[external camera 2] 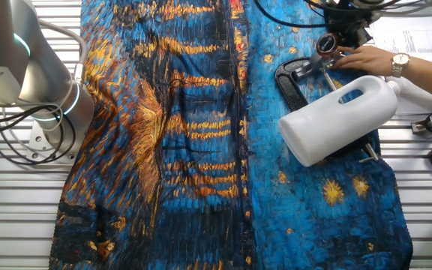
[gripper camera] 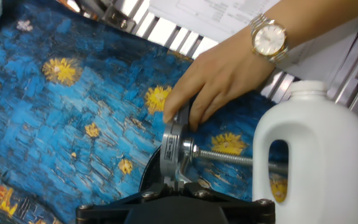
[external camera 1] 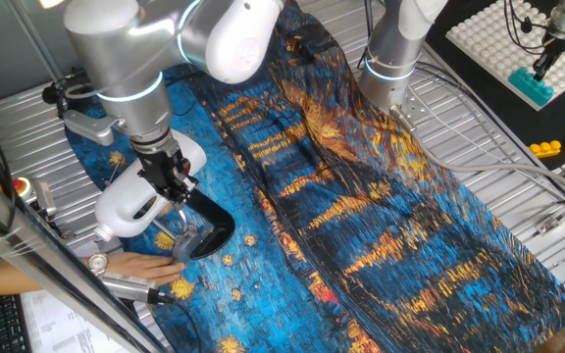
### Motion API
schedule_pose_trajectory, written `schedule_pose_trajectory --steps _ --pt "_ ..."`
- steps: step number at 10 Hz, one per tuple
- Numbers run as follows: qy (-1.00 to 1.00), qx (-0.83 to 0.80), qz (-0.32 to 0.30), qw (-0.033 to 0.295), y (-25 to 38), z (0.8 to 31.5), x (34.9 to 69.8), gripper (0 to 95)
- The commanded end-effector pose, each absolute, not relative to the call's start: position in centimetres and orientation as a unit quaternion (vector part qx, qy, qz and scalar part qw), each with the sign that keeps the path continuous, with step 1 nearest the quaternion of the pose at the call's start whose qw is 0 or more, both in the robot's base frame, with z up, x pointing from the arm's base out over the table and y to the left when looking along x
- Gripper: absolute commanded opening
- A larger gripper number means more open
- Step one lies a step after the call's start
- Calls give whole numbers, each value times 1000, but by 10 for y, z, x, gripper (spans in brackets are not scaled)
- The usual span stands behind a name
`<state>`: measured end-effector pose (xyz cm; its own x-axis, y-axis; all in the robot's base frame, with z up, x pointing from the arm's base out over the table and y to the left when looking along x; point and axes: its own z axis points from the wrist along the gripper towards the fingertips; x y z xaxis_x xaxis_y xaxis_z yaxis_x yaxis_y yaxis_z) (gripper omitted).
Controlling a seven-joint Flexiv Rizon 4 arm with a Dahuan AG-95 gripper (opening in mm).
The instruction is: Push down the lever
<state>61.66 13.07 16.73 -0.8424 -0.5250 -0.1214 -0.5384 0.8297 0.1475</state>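
Note:
The white plastic jug lies on the blue patterned cloth beside the black C-clamp. My gripper hangs right over the join between them. In the other fixed view the gripper sits at a small reddish round knob, which looks like the lever's end. In the hand view a silver metal part with a threaded rod stands just ahead of the gripper. The gripper's fingers are set fully shut.
A person's hand with a wristwatch grips the silver part; it also shows in one fixed view and in the other. A second arm's base stands at the back. White pegboard with bricks at far right.

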Motion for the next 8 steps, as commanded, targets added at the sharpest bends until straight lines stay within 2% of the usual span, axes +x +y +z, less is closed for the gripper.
schedule_pose_trajectory --steps 1,8 --pt "956 -279 86 38 131 165 614 0" --pt "955 -283 85 38 130 157 603 0"
